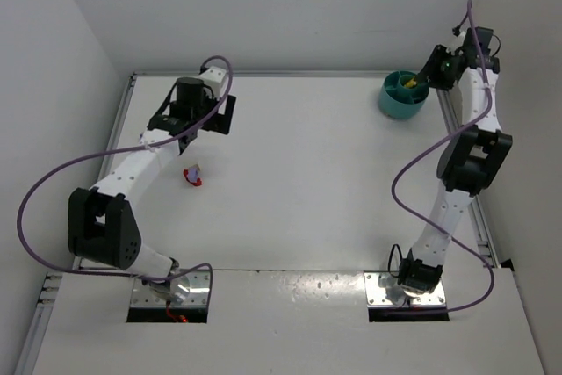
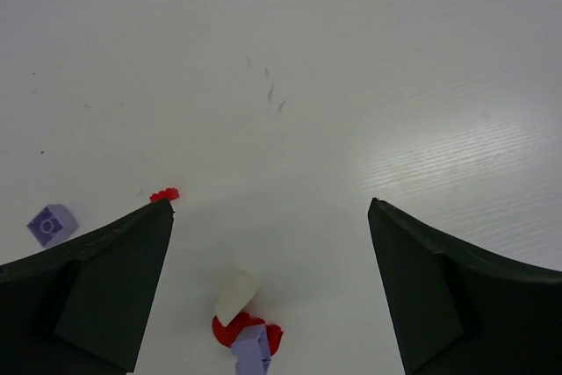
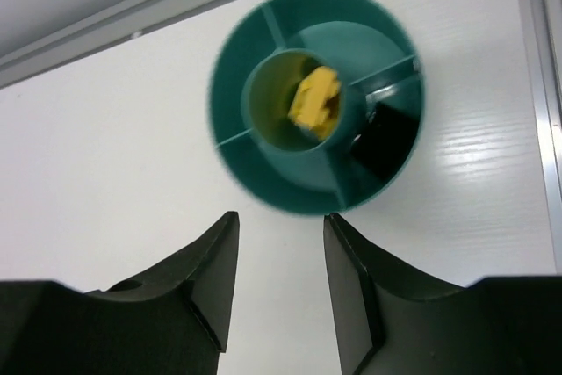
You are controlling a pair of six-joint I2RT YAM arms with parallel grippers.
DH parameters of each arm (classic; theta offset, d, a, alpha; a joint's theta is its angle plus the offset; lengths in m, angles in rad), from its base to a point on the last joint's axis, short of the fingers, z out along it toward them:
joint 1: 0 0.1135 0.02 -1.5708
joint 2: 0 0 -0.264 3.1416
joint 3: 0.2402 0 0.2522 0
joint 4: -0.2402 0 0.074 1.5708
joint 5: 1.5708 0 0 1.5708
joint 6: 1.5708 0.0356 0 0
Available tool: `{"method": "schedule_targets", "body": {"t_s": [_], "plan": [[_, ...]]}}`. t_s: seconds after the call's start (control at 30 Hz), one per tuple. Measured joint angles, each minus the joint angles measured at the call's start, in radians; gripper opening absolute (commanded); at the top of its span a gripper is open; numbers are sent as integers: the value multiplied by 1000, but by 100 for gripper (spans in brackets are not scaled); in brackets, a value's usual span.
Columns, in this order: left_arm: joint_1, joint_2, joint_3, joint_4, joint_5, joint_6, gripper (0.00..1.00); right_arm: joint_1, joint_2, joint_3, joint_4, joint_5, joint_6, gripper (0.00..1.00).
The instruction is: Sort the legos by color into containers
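Right wrist shows right pincer (image 3: pixel 281 217) apart by teal tub (image 3: pixel 235 160) holding yellow lego (image 3: pixel 314 98); left pincer (image 2: pixel 270 204) apart.

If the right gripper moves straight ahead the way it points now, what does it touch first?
Most likely the near rim of the teal tub, directly ahead of the right gripper; the depth is unclear.

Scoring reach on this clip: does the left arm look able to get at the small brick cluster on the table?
Probably yes. The left gripper is open, the brick cluster lies on the table between its fingers in the wrist view, and nothing stands between them.
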Motion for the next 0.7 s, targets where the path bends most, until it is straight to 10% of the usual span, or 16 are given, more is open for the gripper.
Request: {"method": "schedule_targets", "body": {"t_s": [0.33, 0.7], "plan": [[179, -71, -115, -150, 64, 208, 91, 65, -402, -459, -21, -151, -224, 61], [191, -72, -256, -280, 58, 262, 72, 179, -423, -681, -35, -201, -274, 62]]}}
